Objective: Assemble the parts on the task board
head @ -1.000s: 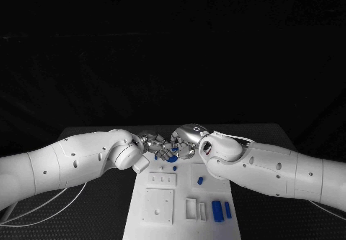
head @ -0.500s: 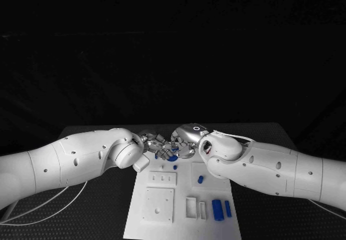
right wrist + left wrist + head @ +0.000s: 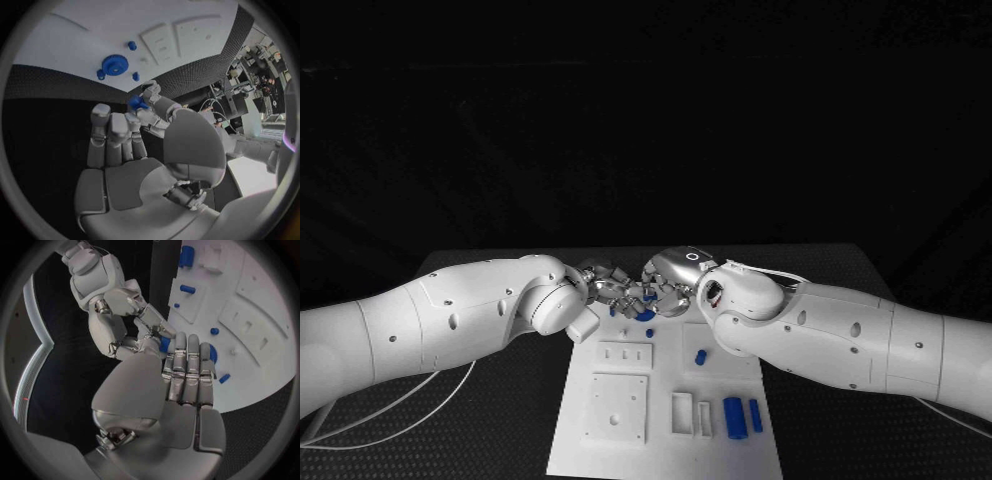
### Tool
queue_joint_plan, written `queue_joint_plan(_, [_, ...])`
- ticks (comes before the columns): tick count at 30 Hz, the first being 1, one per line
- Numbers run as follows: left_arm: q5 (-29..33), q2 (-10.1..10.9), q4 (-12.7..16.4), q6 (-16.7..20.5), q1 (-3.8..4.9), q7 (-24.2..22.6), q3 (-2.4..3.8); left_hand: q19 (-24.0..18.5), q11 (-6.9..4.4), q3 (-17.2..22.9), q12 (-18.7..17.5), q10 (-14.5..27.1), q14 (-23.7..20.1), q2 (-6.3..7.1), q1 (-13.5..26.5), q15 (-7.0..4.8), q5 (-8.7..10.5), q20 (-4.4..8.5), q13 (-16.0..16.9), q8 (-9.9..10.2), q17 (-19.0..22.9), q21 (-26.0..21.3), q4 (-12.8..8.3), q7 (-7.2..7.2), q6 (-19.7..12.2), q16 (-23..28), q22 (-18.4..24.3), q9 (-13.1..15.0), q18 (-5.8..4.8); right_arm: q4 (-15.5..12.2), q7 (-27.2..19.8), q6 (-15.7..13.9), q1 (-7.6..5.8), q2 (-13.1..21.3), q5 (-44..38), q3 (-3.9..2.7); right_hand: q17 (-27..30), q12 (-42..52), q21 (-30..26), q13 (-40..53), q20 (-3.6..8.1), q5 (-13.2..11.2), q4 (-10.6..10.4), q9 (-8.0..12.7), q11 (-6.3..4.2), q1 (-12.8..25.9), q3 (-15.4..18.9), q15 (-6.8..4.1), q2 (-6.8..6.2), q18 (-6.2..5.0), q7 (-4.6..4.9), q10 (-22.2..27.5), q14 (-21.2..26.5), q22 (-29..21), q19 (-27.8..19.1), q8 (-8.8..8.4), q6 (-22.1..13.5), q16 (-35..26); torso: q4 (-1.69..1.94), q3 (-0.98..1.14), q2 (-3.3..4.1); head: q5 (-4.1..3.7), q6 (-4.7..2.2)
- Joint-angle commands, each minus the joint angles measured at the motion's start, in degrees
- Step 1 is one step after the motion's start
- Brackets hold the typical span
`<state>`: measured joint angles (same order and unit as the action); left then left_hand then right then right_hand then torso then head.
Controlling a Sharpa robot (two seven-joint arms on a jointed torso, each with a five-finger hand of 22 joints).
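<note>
**benchrat:** Barely anything has moved since a second ago. Both hands are still bunched together over the far end of the white rectangular task board; the fingers have shuffled a little and that's about it. The small blue plastic part is up off the board, pinched at the fingertips of the silver right hand, and the silver left hand is right up against it from the other side.

**torque_tom:** Is the left one actually gripping it, or only touching?

**benchrat:** Can't tell. In the left wrist view the left hand's fingers lie flat, side by side and pressed together, with a bit of blue at their tips where they meet the right hand. Whether that counts as a grip, no idea. Right hand's other fingers stand straight beside the pinch.

**torque_tom:** What's on the board?

**benchrat:** A round blue toothed gear sits on the far end, just under the hands, with a few tiny blue pegs near it. Going toward the robot: a short blue cylinder lying alone mid-board, then two longer blue bars side by side at the near right. Raised white square plates with holes take up the left half. All of it rests on the black textured table.
</note>
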<state>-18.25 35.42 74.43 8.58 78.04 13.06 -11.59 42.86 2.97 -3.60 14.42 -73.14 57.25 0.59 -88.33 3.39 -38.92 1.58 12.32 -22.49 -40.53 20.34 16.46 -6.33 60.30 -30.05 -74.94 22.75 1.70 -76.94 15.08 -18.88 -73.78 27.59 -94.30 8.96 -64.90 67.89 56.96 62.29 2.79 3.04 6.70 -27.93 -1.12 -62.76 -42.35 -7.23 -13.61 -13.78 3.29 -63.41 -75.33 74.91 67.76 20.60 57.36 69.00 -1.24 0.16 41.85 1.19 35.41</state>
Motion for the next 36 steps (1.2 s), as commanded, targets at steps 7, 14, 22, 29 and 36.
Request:
queue_joint_plan(7, [2.2, -0.4, 0.6, -0.4, 0.20, -1.5, 0.23, -1.1, -0.42, 26.8, 6.4, 2.5, -1.3, 5.28, 18.5, -0.11, 5.42, 0.50, 2.8, -5.0, -0.6, 0.4, -16.1, 4.12, 3.1, -4.7, -1.3, 3.7, -1.58, 0.2, -1.0, 0.7, 0.22, -0.1, 0.3, 0.22, 0.1, -0.8, -0.5, -0.3, -0.16, -0.3, -0.9, 0.5, 0.50, 0.3, 0.6, 0.43, -1.89, -1.22, 2.53, 1.2, 0.7, 0.3, -0.9, -1.41, -1.0, -1.0, 0.03, 0.01, 0.03, 0.02, 0.03])
queue_joint_plan(14, [2.4, -0.3, 0.6, -0.7, 0.19, -1.5, 0.23, -1.5, -0.78, 41.3, 9.2, 3.2, -1.0, 1.31, 37.2, -0.31, 6.38, 0.66, 3.2, -6.5, 1.0, 3.7, -33.1, 4.48, 3.8, -6.4, -1.4, 3.2, -1.70, 0.3, -1.0, 0.8, 0.22, -0.1, 0.3, 0.24, 0.1, -0.8, -0.6, -0.3, -0.17, -0.3, -0.9, 0.4, 0.57, 0.2, 0.6, 0.50, -1.89, -1.22, 2.58, 1.3, 0.8, 0.3, -0.9, -1.46, -1.1, -1.1, 0.01, 0.03, 0.01, 0.02, 0.09])
queue_joint_plan(22, [2.5, -0.2, 0.7, -0.9, 0.19, -1.3, 0.23, -2.0, -0.76, 42.0, 9.4, 3.4, -1.2, 1.59, 37.3, -0.24, 6.73, 0.54, 3.2, -6.6, 1.1, 4.0, -33.2, 4.48, 3.7, -6.5, -1.4, 3.1, -1.70, 0.5, -1.0, 0.6, 0.22, 0.1, 0.3, 0.25, 0.1, -0.9, -0.6, -0.3, -0.18, -0.3, -1.0, 0.4, 0.59, 0.0, 0.5, 0.53, -1.77, -1.22, 2.59, 1.4, 0.8, 0.3, -0.9, -1.42, -1.1, -1.1, 0.03, 0.03, -0.02, -0.01, 0.24])
queue_joint_plan(29, [1.4, 0.0, 0.7, -0.7, 0.19, -1.6, 0.23, -2.5, -0.53, 42.4, 9.7, 3.8, -1.5, 1.81, 37.1, -0.10, 8.64, 0.43, 3.1, -6.5, 1.5, 4.8, -33.0, 4.23, 3.2, -6.6, -1.4, 2.8, -1.70, 0.9, -1.1, -0.5, 0.22, 0.8, 0.7, 0.25, 0.1, -0.9, -0.7, -0.3, -0.24, -0.3, -1.2, 0.4, 0.63, 0.2, 0.6, 0.57, -1.98, -1.22, 2.65, 1.4, 0.8, 0.3, -1.0, -1.47, -1.1, -1.2, 0.07, 0.00, -0.01, -0.14, -0.01])
queue_joint_plan(36, [-1.6, 0.3, 0.5, -0.3, 0.19, -1.8, 0.22, -3.0, -0.31, 42.8, 9.9, 4.4, -1.8, 2.12, 36.3, 0.03, 12.27, 0.34, 2.9, -6.3, 2.0, 5.8, -32.4, 3.90, 2.6, -6.8, -1.4, 2.4, -1.70, 1.6, -2.7, -2.9, 0.22, 1.9, 3.2, 0.25, 0.2, -1.2, -1.2, -0.5, -0.45, -0.3, -2.0, 0.7, 1.09, 1.1, 1.2, 0.97, -2.96, -1.22, 3.13, 2.0, 1.2, 0.2, -1.4, -2.45, -2.9, -1.6, 0.09, 0.00, -0.05, 0.04, 0.00])
